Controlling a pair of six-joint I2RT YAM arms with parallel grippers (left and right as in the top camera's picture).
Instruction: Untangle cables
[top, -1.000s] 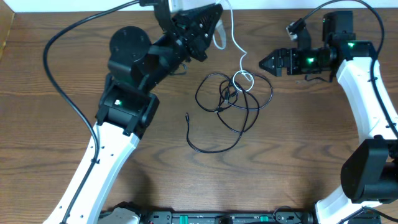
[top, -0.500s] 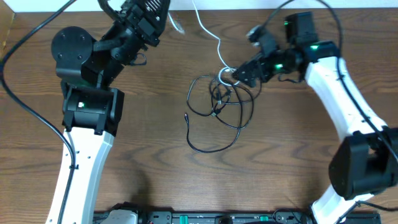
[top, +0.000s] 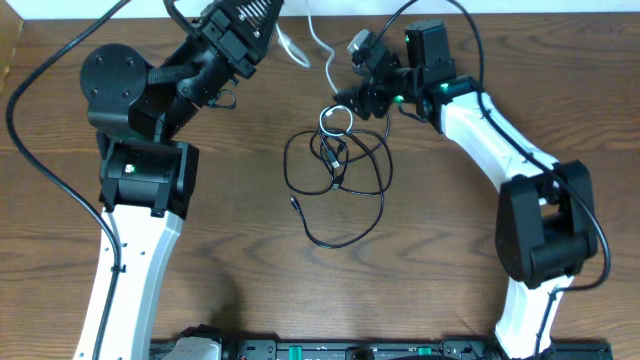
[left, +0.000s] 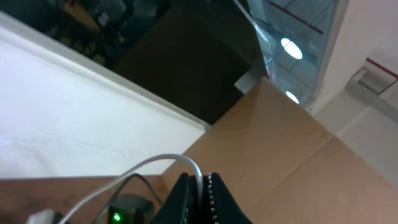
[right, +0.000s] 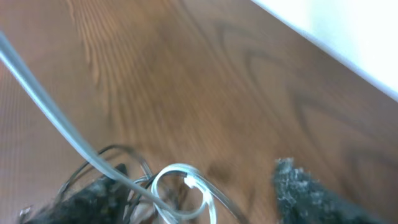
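The white cable (top: 329, 66) runs from my left gripper (top: 268, 22) at the table's far edge down to a small loop (top: 335, 121) lying on the tangle. The black cable (top: 345, 238) lies in loose loops at mid-table, with one plug end (top: 295, 201) free at the left. In the left wrist view my left gripper (left: 200, 184) is shut on the white cable (left: 149, 165). My right gripper (top: 347, 99) is open just above the white loop. In the right wrist view its fingers (right: 196, 182) straddle the white loop (right: 180, 190), with black cable strands (right: 115, 150) at the left.
The brown wooden table (top: 450, 250) ends at a white wall strip (top: 520, 6) along the far edge. Thick black arm wires (top: 40, 160) arc over the left side. The left arm's base (top: 246, 349) stands left of the tangle.
My right gripper has swung left and come over the white loop. The tangle has shifted left. My left gripper moved left earlier, then held still with the white cable.
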